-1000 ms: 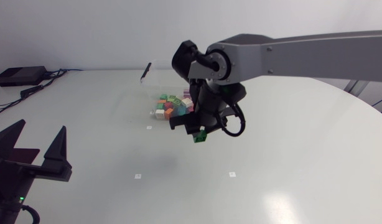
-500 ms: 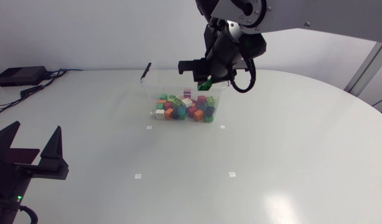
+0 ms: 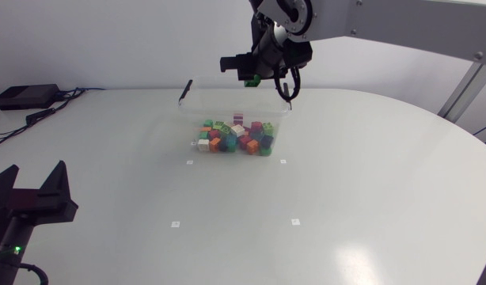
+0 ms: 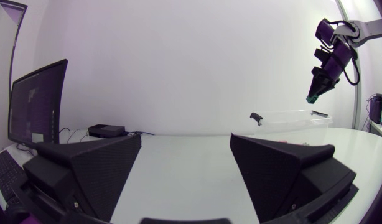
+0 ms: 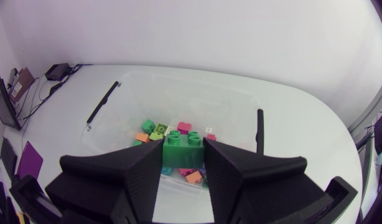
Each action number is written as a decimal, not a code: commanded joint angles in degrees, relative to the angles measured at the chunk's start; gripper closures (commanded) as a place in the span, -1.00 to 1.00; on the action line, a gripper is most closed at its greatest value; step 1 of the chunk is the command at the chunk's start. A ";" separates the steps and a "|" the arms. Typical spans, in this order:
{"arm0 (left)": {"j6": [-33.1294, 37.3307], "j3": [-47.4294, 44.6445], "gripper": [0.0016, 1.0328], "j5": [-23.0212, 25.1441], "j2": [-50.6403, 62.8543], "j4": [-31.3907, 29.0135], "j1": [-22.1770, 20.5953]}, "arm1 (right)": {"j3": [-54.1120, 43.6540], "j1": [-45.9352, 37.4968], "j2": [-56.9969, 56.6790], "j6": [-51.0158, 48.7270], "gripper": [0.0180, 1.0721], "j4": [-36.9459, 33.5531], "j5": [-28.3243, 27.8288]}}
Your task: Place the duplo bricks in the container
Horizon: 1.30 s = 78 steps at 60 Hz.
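Observation:
High above the clear plastic container (image 3: 197, 103) my right gripper (image 3: 252, 80) is shut on a green duplo brick (image 3: 253, 80). In the right wrist view that green brick (image 5: 183, 149) sits clamped between the two black fingers (image 5: 132, 171), studs up, with the container (image 5: 110, 115) and its pile of coloured bricks (image 5: 155, 131) below. The container holds several bricks (image 3: 235, 137) in mixed colours. My left gripper (image 3: 31, 199) rests open at the table's near left corner, far from the container, with nothing between its fingers (image 4: 91, 168). The left wrist view shows the container (image 4: 290, 120) and the right gripper (image 4: 318, 90) above it.
A black box (image 3: 23, 96) with cables lies at the table's far left edge. Black handles (image 3: 184, 89) stand up on the container's ends. Small white markers (image 3: 176, 224) dot the table in front of the container.
My right arm has risen from in front of the container and carried the green brick up and back, over the container's near side. My left gripper has sunk slightly lower in the head view.

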 commanded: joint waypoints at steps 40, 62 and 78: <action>-1.71 -0.95 -0.92 -0.23 -0.56 -4.55 0.06 | 7.29 -1.11 9.57 -5.92 -0.91 7.83 7.93; -0.13 -0.86 -0.92 -0.15 -0.56 -5.34 0.06 | -6.51 -4.19 -7.57 -9.09 -0.91 10.99 9.60; -0.13 -0.86 -0.92 -0.15 -0.56 -5.43 0.15 | -18.99 -9.29 -21.19 -11.37 -0.91 14.51 9.68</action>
